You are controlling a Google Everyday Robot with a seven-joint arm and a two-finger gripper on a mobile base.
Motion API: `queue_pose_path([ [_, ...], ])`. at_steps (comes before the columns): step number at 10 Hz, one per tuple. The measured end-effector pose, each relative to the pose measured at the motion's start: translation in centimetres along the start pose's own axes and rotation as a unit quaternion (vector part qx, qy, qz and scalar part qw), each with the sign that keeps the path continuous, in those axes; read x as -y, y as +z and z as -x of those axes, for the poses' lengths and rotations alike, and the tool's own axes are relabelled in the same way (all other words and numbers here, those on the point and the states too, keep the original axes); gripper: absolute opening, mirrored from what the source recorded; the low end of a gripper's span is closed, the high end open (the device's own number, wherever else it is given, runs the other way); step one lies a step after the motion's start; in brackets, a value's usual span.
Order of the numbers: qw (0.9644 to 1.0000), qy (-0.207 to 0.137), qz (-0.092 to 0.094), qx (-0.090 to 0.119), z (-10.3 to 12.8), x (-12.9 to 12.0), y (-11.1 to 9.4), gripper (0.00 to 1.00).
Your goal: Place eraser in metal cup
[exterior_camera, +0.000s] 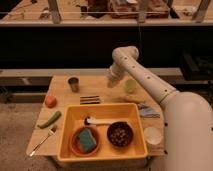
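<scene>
Camera view: the eraser (pixel 90 99) lies flat on the table (pixel 62 109), near the metal cup (pixel 74 83) and just beside the yellow tub (pixel 100 107).
The gripper (pixel 111 81) hangs between the metal cup and the pale green cup (pixel 130 86); whether it is open or shut cannot be told. The eraser looks light, stiff and thin, best pinched across its narrow width, and the tub's rim may crowd that grasp.

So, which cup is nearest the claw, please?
The pale green cup, just beside the claw at the table's back; the metal cup and white cup stand farther off.
</scene>
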Motion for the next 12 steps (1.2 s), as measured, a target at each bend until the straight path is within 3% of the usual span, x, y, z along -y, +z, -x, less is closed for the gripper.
queue_pose_path([
  [2, 0.9974, -0.066, -0.020, -0.023, 0.3, 0.5, -0.4, 0.20],
  [3, 0.9908, -0.126, -0.031, -0.038, 0.7, 0.7, -0.8, 0.20],
  [4, 0.9795, -0.192, -0.040, -0.048, 1.3, 0.8, -1.1, 0.20],
  [5, 0.9657, -0.250, -0.044, -0.053, 1.8, 1.1, -1.4, 0.20],
  [6, 0.9525, -0.296, -0.046, -0.057, 2.2, 1.5, -1.6, 0.20],
  [8, 0.9309, -0.357, -0.048, -0.063, 2.8, 1.9, -2.0, 0.20],
  [9, 0.9259, -0.369, -0.047, -0.065, 2.9, 1.8, -2.1, 0.20],
  [10, 0.9256, -0.370, -0.044, -0.068, 2.8, 1.8, -2.1, 0.20],
  [11, 0.9266, -0.364, -0.041, -0.088, 2.4, 2.7, -2.4, 0.20],
  [12, 0.9229, -0.369, -0.037, -0.103, 2.2, 3.3, -2.6, 0.18],
])
